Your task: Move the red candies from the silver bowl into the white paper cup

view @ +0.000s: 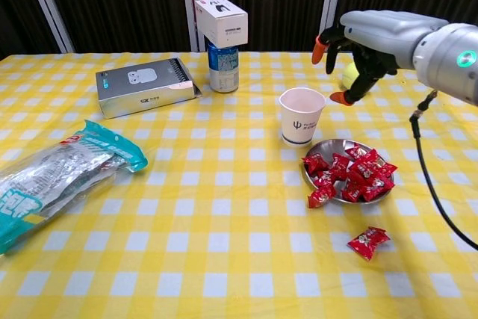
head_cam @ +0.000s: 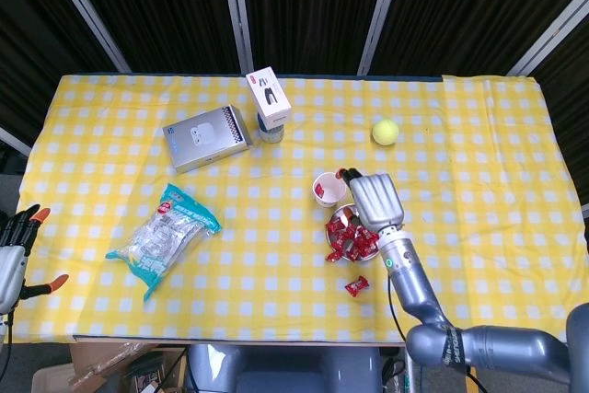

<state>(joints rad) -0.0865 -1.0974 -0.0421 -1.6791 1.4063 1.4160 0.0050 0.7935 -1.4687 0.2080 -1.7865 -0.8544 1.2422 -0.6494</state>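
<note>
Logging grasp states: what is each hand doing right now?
Right hand: open, holding nothing, beside the paper cup.
Left hand: fingers apart, holding nothing, at the table edge.

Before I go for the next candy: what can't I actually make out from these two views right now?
- Paper cup contents: chest view shows only its rim and wall; head view shows a bit of red inside, count unclear.
- Silver bowl: head view, right hand covers part of it.
- Left hand: head view, cut off by the frame edge; absent from chest view.

Red wrapped candies [view: 349, 175] fill a shallow silver bowl [view: 334, 148] just beside an upright white paper cup [view: 301, 116]; one candy shows inside the cup [head_cam: 319, 190], another lies loose [view: 368, 240] nearby.
</note>
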